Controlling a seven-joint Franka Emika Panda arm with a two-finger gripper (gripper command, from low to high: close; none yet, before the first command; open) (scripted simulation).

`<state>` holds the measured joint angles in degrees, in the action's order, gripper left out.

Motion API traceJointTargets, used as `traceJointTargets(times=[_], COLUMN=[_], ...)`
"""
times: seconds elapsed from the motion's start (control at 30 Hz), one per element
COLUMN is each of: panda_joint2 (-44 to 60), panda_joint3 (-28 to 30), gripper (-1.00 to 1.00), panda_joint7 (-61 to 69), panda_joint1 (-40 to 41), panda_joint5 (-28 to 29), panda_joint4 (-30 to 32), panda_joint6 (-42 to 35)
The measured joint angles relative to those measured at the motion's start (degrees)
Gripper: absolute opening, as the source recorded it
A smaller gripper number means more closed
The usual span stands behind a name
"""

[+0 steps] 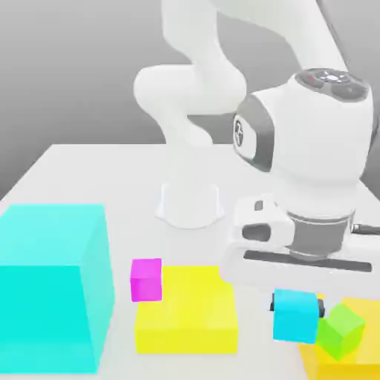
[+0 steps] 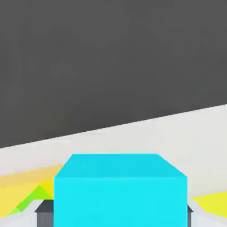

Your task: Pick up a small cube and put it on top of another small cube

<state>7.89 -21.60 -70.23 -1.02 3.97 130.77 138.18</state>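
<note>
Exterior view shows us the gripper (image 1: 297, 306) closed on the small cyan cube (image 1: 295, 323), its fingertips pressing on two opposite faces. In the hand view we see the dark pads (image 2: 45, 213) flat against those sides, and we judge that this square grip should keep the cube from twisting and leave its underside free for stacking.

Just beside the gripper, towards the exterior view's right, the green cube (image 1: 341, 332) sits turned at an angle to the held one, over the orange block (image 1: 371, 365); we cannot tell whether the two cubes touch. Towards the exterior view's left of the gripper lies the yellow block (image 1: 185, 330), with the magenta cube (image 1: 146, 280) at its far corner, and close beside them stands the huge cyan block (image 1: 48, 297).

We can't tell which small cube is the intended base. Either way, we'd reckon the next move is to carry our cube over the base and lower it.
</note>
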Motion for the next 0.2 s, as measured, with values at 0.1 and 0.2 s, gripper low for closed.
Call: traceJointTargets(times=[0.1, 0.2], panda_joint2=[4.13, 4.13], panda_joint3=[0.22, 0.22], gripper=[1.00, 1.00], panda_joint7=[-1.45, -1.44], panda_joint1=[-1.54, -1.54], panda_joint5=[3.10, 3.10], panda_joint4=[1.05, 1.05], panda_joint6=[4.71, 4.71])
